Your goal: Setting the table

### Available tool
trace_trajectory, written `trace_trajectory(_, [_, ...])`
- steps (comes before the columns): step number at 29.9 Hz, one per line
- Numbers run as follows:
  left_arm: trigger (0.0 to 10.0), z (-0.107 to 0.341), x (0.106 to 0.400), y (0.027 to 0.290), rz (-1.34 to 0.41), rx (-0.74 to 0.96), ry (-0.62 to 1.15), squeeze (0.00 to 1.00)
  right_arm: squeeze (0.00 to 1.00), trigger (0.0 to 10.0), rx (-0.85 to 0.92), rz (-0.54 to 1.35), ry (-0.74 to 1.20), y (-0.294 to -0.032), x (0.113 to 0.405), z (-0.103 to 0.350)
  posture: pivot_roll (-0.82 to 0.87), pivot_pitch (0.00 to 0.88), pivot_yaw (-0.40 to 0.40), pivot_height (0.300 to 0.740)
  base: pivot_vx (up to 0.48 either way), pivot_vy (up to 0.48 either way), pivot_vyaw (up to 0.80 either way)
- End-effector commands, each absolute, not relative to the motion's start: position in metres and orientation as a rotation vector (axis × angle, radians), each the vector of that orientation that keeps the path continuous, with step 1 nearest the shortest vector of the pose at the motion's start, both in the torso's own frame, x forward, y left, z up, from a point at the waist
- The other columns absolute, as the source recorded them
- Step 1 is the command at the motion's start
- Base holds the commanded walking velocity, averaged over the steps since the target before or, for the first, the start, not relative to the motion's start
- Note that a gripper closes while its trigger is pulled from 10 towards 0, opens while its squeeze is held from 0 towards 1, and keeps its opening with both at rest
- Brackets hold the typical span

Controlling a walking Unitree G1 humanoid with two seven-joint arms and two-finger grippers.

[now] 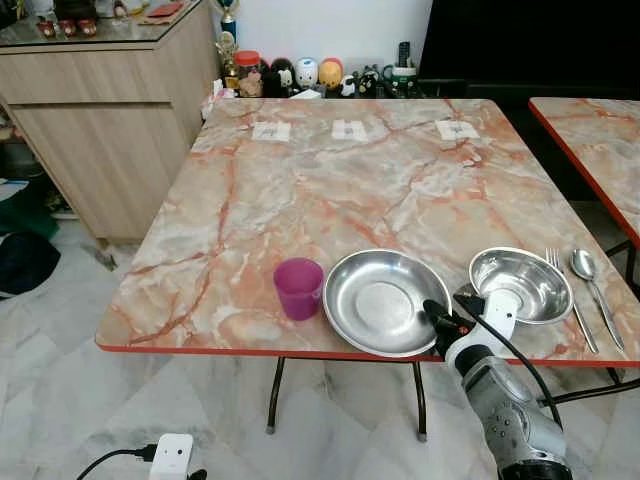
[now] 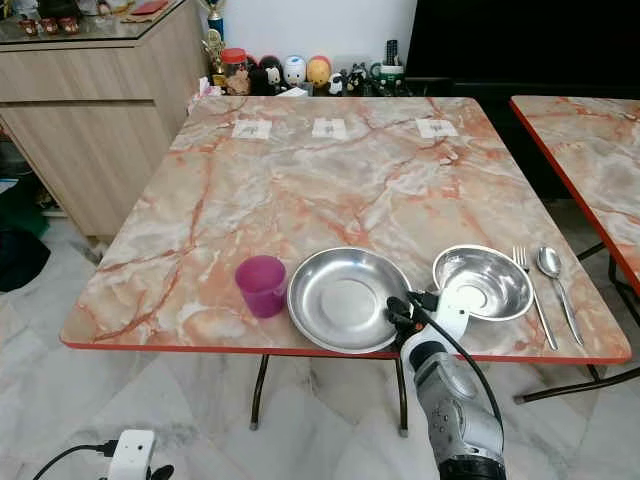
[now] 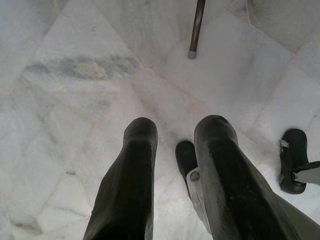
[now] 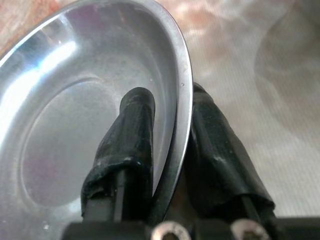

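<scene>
Steel plate [image 1: 385,302], round, shallow and shiny, at the near edge of the marble-patterned surface [image 1: 300,190], rim pinched by the right claw [image 1: 441,322]: one black finger inside the dish, one outside. Silver right arm reaching up from below the edge. Left claw [image 3: 172,175] hanging over the pale marble floor [image 3: 70,100], fingers apart and holding nothing. Beside the plate, a purple plastic cup [image 1: 298,287] on its left, a steel bowl [image 1: 520,284] on its right, then fork [image 1: 570,295] and spoon [image 1: 592,285]. Farther off, three paper cards [image 1: 350,130].
</scene>
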State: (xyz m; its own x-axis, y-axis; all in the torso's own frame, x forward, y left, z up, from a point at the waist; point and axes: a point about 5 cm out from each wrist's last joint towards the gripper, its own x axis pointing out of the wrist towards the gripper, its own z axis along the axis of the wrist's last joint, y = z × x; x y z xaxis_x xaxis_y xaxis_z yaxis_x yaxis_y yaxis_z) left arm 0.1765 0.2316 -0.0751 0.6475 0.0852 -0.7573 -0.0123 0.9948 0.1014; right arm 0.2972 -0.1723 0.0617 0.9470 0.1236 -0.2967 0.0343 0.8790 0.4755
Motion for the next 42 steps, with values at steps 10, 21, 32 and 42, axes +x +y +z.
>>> trace_trajectory(10, [10.0, -0.077, 0.171, 0.233, 0.050, 0.096, 0.882, 0.00, 0.00, 0.0, 0.455, -0.130, 0.151, -0.193, 0.298, 0.077, -0.07, 0.018, -0.016, 0.740, 0.000, 0.000, 0.00])
trace_trajectory(21, [10.0, -0.078, 0.169, 0.234, 0.057, 0.115, 0.881, 0.00, 0.00, 2.6, 0.440, -0.129, -0.125, -0.195, 0.298, 0.113, -0.08, 0.000, -0.006, 0.740, 0.000, 0.000, 0.00])
trace_trajectory(32, [10.0, -0.077, 0.169, 0.235, 0.067, 0.122, 0.868, 0.00, 0.00, 10.0, 0.419, -0.094, -0.166, -0.191, 0.301, 0.119, -0.08, 0.021, -0.008, 0.740, 0.000, 0.000, 0.00])
trace_trajectory(42, [10.0, -0.075, 0.172, 0.237, 0.065, 0.146, 0.852, 0.00, 0.00, 10.0, 0.343, -0.094, -0.187, -0.191, 0.295, 0.120, -0.09, 0.043, -0.002, 0.740, 0.000, -0.046, 0.00])
